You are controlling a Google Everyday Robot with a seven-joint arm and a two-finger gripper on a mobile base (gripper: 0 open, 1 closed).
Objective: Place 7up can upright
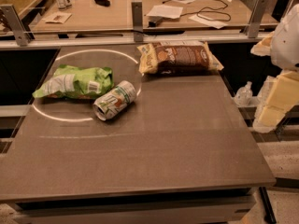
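The 7up can [114,100] lies on its side on the grey table [177,139], left of centre, with its silver end facing front-left. It touches or nearly touches the green-and-white chip bag [74,82] behind it to the left. My arm [280,92] hangs at the right edge of the view, off the table's right side. My gripper [244,95] shows as a small pale shape there, far from the can and holding nothing that I can see.
A brown-and-yellow snack bag [180,57] lies at the table's back right corner. A metal rail with posts [137,15] runs behind the table. Beyond it a desk [117,13] holds papers, cables and bottles. The table's right edge is close to my arm.
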